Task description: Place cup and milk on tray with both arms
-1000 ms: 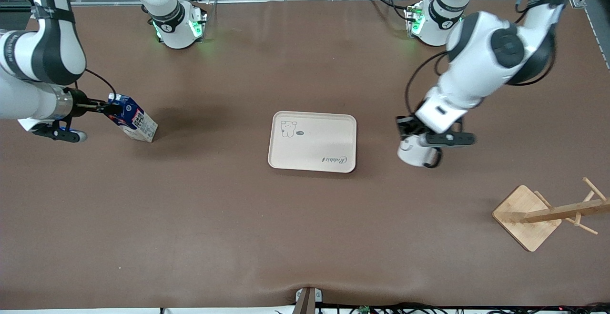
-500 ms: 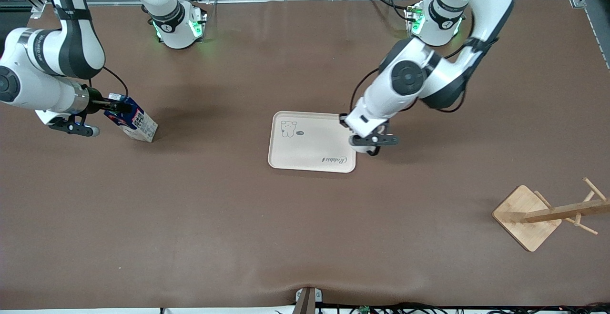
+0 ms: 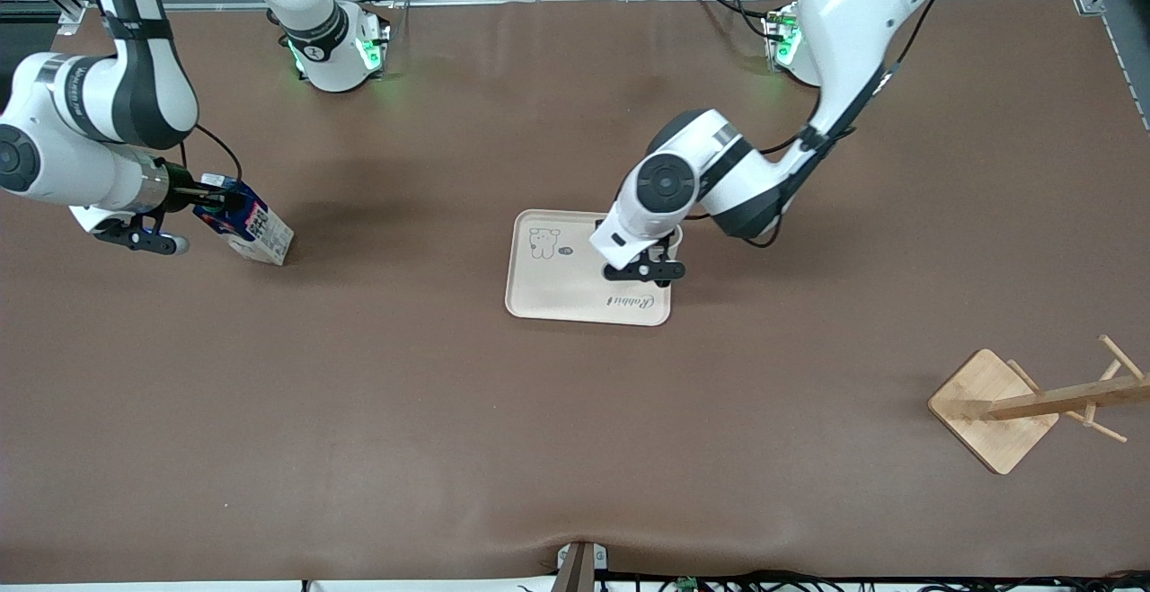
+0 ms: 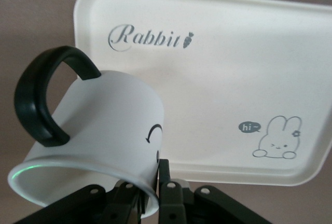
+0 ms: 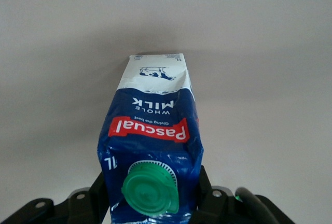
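My left gripper (image 3: 642,265) hangs over the cream tray (image 3: 557,291), over the tray's end toward the left arm. In the left wrist view it (image 4: 158,178) is shut on the rim of the white cup (image 4: 104,130), which is tilted, black handle up, above the tray (image 4: 233,53). In the front view the arm hides most of the cup. My right gripper (image 3: 214,204) is closing on the blue top of the milk carton (image 3: 254,231), which leans near the table at the right arm's end. The right wrist view shows the carton (image 5: 155,125) and green cap between the gripper's (image 5: 151,195) fingers.
A wooden mug rack (image 3: 1006,408) stands upright toward the left arm's end, nearer the front camera than the tray. Brown table (image 3: 575,439) lies open between the carton and the tray.
My left arm has carried the cup from the air beside the tray to over the tray. The right gripper and carton have hardly moved.
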`<act>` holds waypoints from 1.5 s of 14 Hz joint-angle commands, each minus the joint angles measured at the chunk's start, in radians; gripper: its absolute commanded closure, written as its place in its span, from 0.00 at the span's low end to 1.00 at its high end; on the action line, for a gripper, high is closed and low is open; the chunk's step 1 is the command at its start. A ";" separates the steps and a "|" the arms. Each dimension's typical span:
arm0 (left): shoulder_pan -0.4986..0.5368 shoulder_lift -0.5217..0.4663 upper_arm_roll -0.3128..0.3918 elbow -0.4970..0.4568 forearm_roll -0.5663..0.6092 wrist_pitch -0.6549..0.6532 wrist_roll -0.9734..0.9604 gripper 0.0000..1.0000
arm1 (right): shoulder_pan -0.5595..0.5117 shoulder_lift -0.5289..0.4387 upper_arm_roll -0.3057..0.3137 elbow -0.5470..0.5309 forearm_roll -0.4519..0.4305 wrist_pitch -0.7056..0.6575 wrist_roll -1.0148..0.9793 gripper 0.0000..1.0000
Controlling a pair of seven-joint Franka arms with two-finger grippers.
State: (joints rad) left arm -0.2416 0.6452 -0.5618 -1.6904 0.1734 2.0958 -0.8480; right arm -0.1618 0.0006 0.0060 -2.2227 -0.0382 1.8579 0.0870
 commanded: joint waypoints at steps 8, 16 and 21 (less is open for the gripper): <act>-0.079 0.042 0.074 0.049 0.040 -0.045 -0.011 0.00 | 0.059 0.084 0.017 0.440 0.046 -0.446 -0.053 0.98; -0.058 -0.016 0.118 0.251 0.046 -0.238 -0.010 0.00 | 0.225 0.127 0.019 0.638 0.265 -0.588 0.011 0.97; -0.054 -0.194 0.288 0.265 0.048 -0.333 -0.006 0.00 | 0.437 0.185 0.019 0.698 0.320 -0.533 0.288 0.97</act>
State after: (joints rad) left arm -0.2894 0.5302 -0.3238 -1.4061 0.2067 1.8070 -0.8504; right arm 0.1885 0.1328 0.0328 -1.5792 0.2583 1.3095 0.2727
